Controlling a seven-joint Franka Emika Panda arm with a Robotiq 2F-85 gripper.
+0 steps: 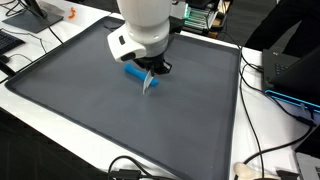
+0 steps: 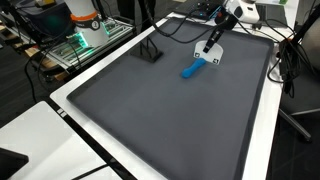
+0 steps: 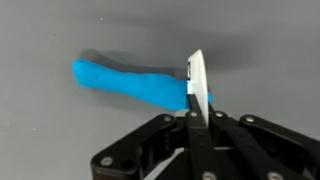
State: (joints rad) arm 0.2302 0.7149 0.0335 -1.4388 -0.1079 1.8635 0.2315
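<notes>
On the dark grey mat (image 1: 80,95), the jaws are clenched on a white scraper above a blue dough-like piece.

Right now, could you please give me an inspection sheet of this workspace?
Surface: dark mat lying flat on a white table.
Job's things: scraper with a thin white blade, and a blue dough-like piece; the blue piece rests on the mat.
Clutter: black stand on the mat, away from the tool.
Grippers: claw shut on the blade, blue piece lying under it.
Cables: black cables on the table by the mat's edge.
Surroundings: board with a green light and a dark device with a blue glow, both off the mat.
</notes>
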